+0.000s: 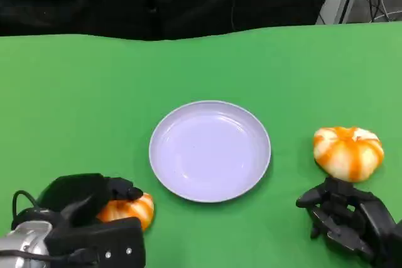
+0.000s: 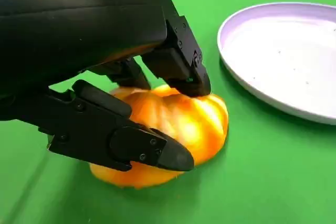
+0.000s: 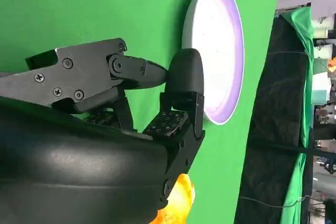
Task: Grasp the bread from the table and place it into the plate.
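At the near left of the green table (image 1: 75,92), the left hand (image 1: 85,208) is closing around a bread (image 1: 129,209). The left wrist view shows its black fingers (image 2: 142,148) closing over the top and near side of that bun, which rests on the cloth. The bread is round and ribbed like a small pumpkin, glossy orange fading to pale yellow. Just beside it, toward the middle of the table, lies the plate (image 1: 164,161), shallow, round and pale lilac. Further right sits a second bread (image 1: 348,151), cream with orange stripes, free on the table. The right hand (image 1: 345,214) hovers just short of it, fingers shut, holding nothing.
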Controlling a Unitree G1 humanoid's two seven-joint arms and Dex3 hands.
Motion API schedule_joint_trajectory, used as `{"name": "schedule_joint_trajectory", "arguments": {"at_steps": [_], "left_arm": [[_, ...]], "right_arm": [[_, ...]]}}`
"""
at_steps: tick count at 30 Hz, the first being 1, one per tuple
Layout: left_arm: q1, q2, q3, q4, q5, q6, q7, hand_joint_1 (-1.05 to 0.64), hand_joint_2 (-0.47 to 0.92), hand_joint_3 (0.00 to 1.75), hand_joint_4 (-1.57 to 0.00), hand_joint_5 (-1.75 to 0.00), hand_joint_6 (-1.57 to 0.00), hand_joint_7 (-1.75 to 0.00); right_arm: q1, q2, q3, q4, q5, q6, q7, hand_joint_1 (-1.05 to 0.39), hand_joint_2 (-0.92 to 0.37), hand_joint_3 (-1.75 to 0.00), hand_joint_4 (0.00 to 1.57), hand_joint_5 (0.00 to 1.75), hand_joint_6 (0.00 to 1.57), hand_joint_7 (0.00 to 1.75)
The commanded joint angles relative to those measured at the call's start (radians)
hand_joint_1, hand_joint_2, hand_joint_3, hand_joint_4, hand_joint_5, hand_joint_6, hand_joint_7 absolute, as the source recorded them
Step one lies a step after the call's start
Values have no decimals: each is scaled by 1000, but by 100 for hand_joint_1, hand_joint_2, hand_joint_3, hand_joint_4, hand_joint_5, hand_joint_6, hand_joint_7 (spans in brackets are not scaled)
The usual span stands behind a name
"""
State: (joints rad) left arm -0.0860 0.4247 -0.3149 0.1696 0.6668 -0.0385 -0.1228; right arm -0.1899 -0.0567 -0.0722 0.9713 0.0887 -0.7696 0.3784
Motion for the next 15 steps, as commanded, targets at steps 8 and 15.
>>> {"name": "schedule_joint_trajectory", "arguments": {"at_steps": [8,15], "left_arm": [[24,-5,-19,104,17,-22,128,-7,92,22,-64,-174,-66,-150],[19,-4,-24,118,13,-29,144,-7,92,19,-62,-175,-63,-154]], "right_arm": [[18,-13,-5,-9,3,22,0,-28,-92,-44,66,173,76,106],[20,-13,-5,-15,1,27,-2,-28,-92,-43,66,174,76,106]]}}
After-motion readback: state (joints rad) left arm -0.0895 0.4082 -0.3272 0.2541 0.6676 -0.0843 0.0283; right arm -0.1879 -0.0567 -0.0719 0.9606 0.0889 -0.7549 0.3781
